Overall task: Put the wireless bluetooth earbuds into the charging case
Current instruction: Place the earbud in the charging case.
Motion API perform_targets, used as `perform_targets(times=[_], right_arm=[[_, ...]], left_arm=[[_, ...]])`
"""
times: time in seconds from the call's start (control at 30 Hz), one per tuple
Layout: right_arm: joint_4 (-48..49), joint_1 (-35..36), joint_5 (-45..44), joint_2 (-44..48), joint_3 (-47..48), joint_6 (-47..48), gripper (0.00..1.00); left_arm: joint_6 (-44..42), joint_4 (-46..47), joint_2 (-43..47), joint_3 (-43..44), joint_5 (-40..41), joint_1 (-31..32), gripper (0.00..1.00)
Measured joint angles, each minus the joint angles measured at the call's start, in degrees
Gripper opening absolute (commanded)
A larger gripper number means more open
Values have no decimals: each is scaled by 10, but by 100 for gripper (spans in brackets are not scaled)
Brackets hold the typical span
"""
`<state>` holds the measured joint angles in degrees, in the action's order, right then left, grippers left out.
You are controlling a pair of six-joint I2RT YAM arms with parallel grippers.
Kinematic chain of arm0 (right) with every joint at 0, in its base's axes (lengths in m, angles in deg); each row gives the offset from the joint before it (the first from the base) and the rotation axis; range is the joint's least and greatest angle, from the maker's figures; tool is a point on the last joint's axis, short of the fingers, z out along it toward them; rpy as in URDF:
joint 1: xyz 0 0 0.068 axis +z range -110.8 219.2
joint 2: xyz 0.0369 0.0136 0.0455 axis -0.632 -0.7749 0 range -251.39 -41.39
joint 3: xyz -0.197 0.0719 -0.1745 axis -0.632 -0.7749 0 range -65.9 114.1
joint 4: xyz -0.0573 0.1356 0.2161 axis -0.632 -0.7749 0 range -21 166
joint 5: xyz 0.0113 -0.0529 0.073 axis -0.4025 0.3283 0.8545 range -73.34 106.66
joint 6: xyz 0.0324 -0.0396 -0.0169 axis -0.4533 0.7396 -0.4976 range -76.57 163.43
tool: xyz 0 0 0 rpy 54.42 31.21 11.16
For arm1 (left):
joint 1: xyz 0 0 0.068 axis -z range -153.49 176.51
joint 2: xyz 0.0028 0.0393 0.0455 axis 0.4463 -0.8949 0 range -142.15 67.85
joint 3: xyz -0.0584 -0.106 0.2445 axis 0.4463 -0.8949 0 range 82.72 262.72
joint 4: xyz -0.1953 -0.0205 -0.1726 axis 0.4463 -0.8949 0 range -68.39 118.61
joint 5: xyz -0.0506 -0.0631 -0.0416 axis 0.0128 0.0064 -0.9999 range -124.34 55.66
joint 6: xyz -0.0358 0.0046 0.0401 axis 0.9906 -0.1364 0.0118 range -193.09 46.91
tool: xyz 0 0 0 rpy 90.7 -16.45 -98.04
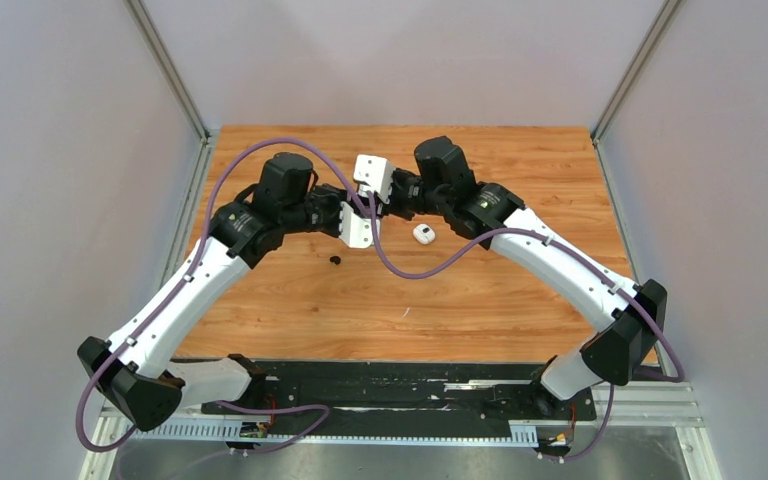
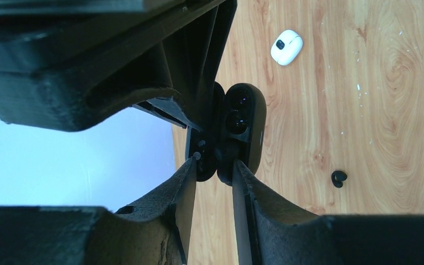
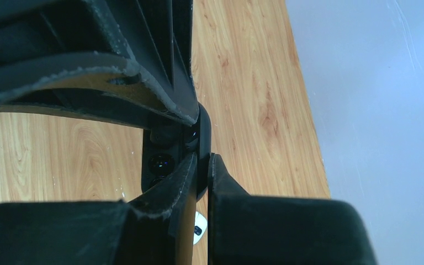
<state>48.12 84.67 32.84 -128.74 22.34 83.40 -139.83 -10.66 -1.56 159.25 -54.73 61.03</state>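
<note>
A black hinged charging case [image 2: 245, 118] with two round wells is held open in the air between both grippers; it also shows in the right wrist view [image 3: 160, 163]. My left gripper [image 2: 215, 161] is opening at its near end. My right gripper [image 3: 203, 160] is shut on one thin half of it. In the top view the grippers meet mid-table, left gripper [image 1: 360, 218] and right gripper [image 1: 375, 190]. A tiny black earbud [image 2: 338, 178] lies on the table [image 1: 336, 260]. No white earbuds show.
A small white pebble-shaped thing with a dark patch [image 1: 423, 233] lies on the wooden table [image 1: 520, 310] right of the grippers; it also shows in the left wrist view [image 2: 286, 47] and the right wrist view [image 3: 198, 234]. Grey walls stand on three sides.
</note>
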Motion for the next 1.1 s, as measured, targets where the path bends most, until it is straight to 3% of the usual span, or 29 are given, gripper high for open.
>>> perform_targets(times=[0.5, 0.77, 1.1], right_arm=[[8, 0, 4, 0, 0, 0, 0], [13, 2, 4, 0, -1, 1, 0], [36, 3, -7, 0, -3, -3, 0]], left_arm=[[10, 23, 12, -2, 10, 0, 42], [16, 23, 16, -2, 11, 0, 48], [165, 65, 72, -54, 16, 0, 58]])
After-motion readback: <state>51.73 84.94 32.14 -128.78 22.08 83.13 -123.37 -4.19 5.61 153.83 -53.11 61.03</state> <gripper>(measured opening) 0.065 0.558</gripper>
